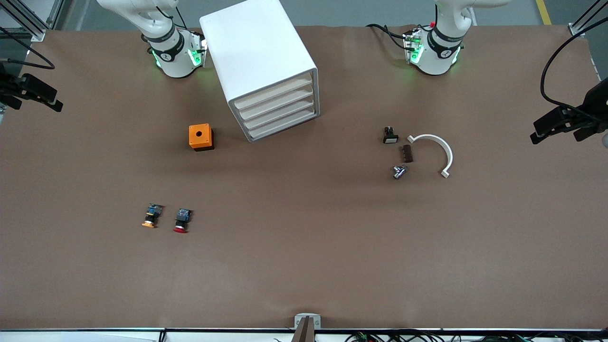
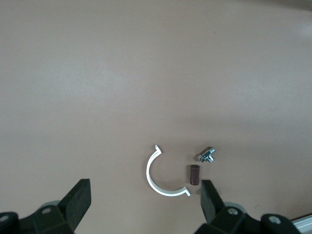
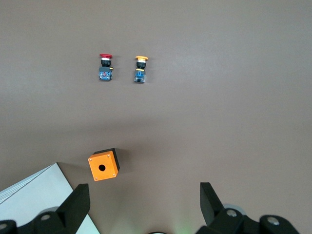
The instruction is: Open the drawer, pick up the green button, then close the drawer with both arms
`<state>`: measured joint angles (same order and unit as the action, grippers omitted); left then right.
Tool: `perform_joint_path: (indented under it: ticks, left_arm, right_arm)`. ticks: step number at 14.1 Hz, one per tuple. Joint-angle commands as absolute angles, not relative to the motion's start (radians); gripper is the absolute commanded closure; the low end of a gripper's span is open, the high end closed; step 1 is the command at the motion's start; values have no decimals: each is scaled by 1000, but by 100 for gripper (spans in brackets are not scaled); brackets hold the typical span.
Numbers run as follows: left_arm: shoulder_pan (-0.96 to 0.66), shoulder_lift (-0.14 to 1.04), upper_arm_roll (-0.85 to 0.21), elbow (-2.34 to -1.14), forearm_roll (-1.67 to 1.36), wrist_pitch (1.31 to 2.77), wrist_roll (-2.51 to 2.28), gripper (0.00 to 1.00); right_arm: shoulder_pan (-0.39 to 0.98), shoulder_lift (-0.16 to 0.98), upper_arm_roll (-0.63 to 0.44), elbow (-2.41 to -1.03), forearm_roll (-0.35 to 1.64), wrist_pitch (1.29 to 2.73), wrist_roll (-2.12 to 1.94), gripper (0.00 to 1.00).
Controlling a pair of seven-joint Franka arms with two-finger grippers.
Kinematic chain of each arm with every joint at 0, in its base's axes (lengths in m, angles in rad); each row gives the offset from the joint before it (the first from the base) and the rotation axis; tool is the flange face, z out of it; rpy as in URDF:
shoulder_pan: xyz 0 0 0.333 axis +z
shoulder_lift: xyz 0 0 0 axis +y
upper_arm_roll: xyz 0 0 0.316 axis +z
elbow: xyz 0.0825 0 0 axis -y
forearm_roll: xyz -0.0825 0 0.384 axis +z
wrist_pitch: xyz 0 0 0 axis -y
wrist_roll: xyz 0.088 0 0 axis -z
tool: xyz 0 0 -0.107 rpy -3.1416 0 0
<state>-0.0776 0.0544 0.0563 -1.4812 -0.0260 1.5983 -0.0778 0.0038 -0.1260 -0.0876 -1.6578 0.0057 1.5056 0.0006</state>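
The white cabinet (image 1: 259, 52) stands between the two arm bases, and its corner shows in the right wrist view (image 3: 34, 195). All its drawers are shut, and the drawer (image 1: 283, 128) is the lowest of them. The button is out of view. Both arms rise out of the front view. My left gripper (image 2: 145, 190) hangs open and empty high over the table, above a white half-ring clamp (image 2: 163, 178). My right gripper (image 3: 145, 191) hangs open and empty high over the table beside the cabinet, above an orange box (image 3: 103, 165).
An orange box (image 1: 201, 137) sits beside the cabinet. Nearer the camera lie an orange-capped button (image 1: 151, 216) and a red-capped one (image 1: 182, 220). Toward the left arm's end lie the clamp (image 1: 437, 149), a brown piece (image 1: 407, 153), a metal part (image 1: 399, 171) and a small black part (image 1: 390, 136).
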Motion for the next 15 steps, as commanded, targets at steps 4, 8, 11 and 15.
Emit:
perform_joint_path:
  ticks: [4, 8, 11, 15]
  left_arm:
    - [-72, 61, 55, -1477, -29, 1603, -77, 1]
    - [-61, 115, 60, -1477, -32, 1603, -74, 1]
    - [-66, 173, 60, -1480, -31, 1618, -72, 1]
    - [-84, 235, 54, -1486, -31, 1618, -84, 1]
  right_arm:
    - [-2, -143, -81, -1661, 18, 1494, 18, 0]
    - [-2, -141, -81, -1661, 18, 1490, 18, 0]
    - [-2, -141, -83, -1661, 18, 1489, 17, 0]
    - [-2, -141, -83, -1661, 14, 1493, 15, 0]
